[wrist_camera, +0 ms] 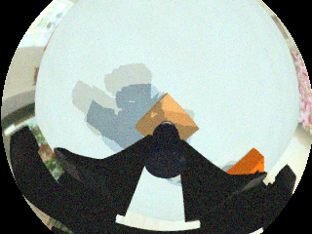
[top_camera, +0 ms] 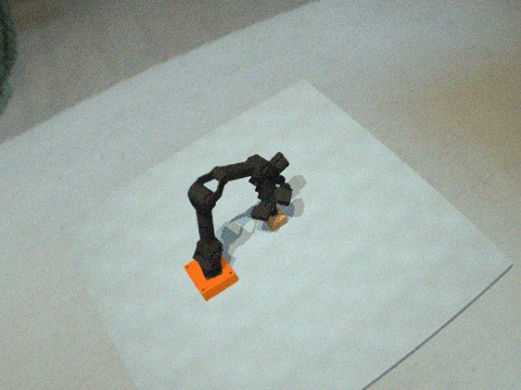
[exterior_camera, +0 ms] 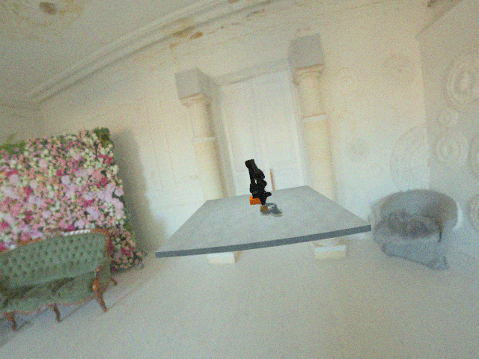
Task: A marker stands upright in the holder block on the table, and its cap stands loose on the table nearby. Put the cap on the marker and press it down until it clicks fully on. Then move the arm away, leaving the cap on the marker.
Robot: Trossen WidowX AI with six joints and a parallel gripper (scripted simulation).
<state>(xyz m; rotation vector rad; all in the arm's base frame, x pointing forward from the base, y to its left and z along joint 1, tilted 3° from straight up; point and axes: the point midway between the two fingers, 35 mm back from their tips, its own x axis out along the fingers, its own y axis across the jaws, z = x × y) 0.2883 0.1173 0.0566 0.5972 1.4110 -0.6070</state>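
Observation:
The tan-orange holder block point(top_camera: 278, 223) point(exterior_camera: 263, 209) point(wrist_camera: 168, 106) stands on the table in front of the arm. My gripper point(top_camera: 274, 211) point(exterior_camera: 263, 203) point(wrist_camera: 166, 140) points down, low above the block, and is shut on the black cap. The cap point(wrist_camera: 166, 163) shows as a dark round shape between the fingertips, in line with the block. Only a thin pale rim shows at the cap's far edge, over the block; the rest of the marker is hidden behind the cap and fingers. How far the cap sits over the marker cannot be told.
The arm's orange base point(top_camera: 212, 280) point(exterior_camera: 254, 200) point(wrist_camera: 250, 163) stands on the table point(top_camera: 358, 297) point(exterior_camera: 232, 232), to one side of the block. Shadows of the arm fall beside the block. The table's edges lie well away from the arm.

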